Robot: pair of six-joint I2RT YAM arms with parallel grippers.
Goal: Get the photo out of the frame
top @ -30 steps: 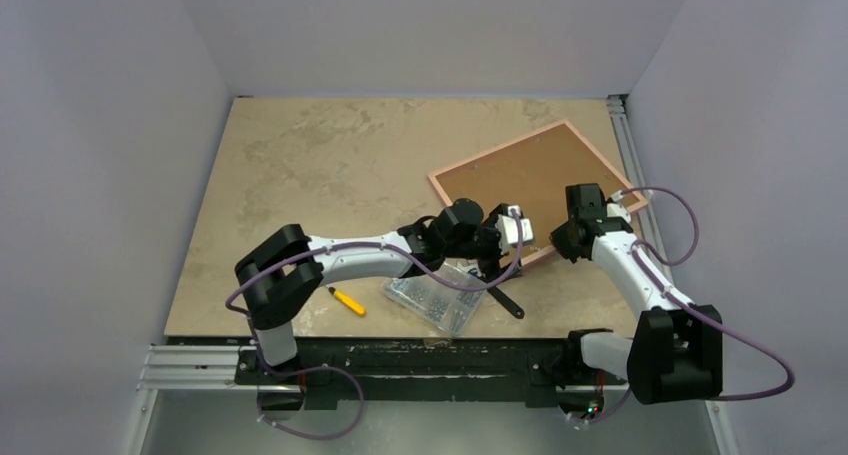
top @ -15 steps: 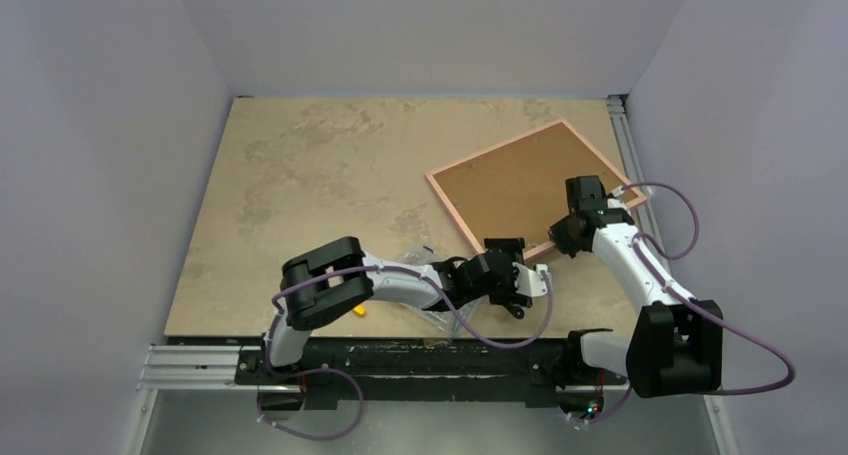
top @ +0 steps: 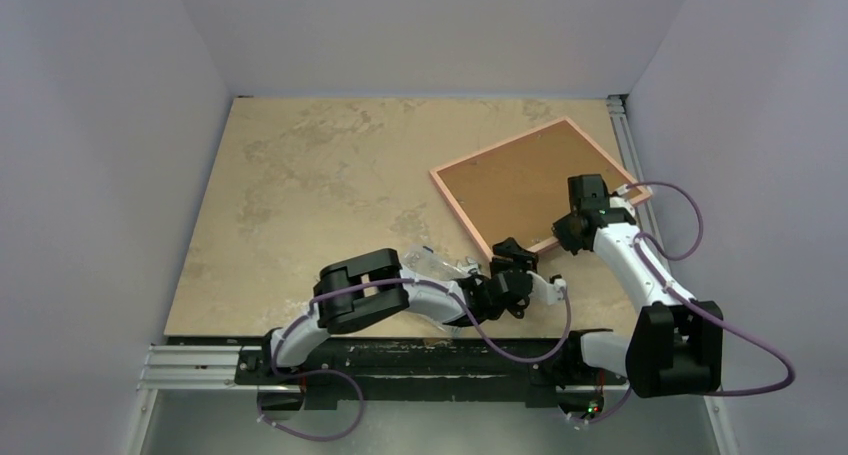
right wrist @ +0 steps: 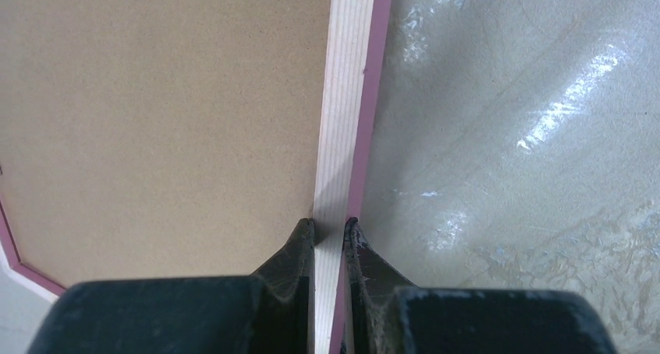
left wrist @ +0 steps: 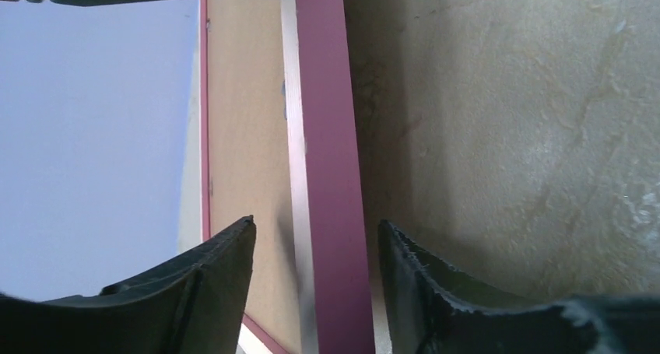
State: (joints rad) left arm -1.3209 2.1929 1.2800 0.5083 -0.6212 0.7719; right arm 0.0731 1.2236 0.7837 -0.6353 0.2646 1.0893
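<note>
The pink frame (top: 525, 180) lies back up at the right rear of the table, its brown fibreboard back showing. The photo is hidden. My right gripper (top: 572, 233) is shut on the frame's near-right rail; in the right wrist view its gripper (right wrist: 329, 223) pinches the pale and pink rail (right wrist: 346, 97). My left gripper (top: 510, 253) is at the frame's near corner. In the left wrist view it (left wrist: 315, 229) is open, with the pink rail (left wrist: 323, 136) between the fingers, neither one touching it.
A clear screw box (top: 430, 265) lies partly under my left arm near the table's front edge. An aluminium rail (top: 625, 145) runs along the table's right side, close to the frame. Purple walls enclose the table on three sides.
My left arm has lowered and turned its open gripper at the frame's near corner. The frame shifted slightly. The right gripper kept its hold.
</note>
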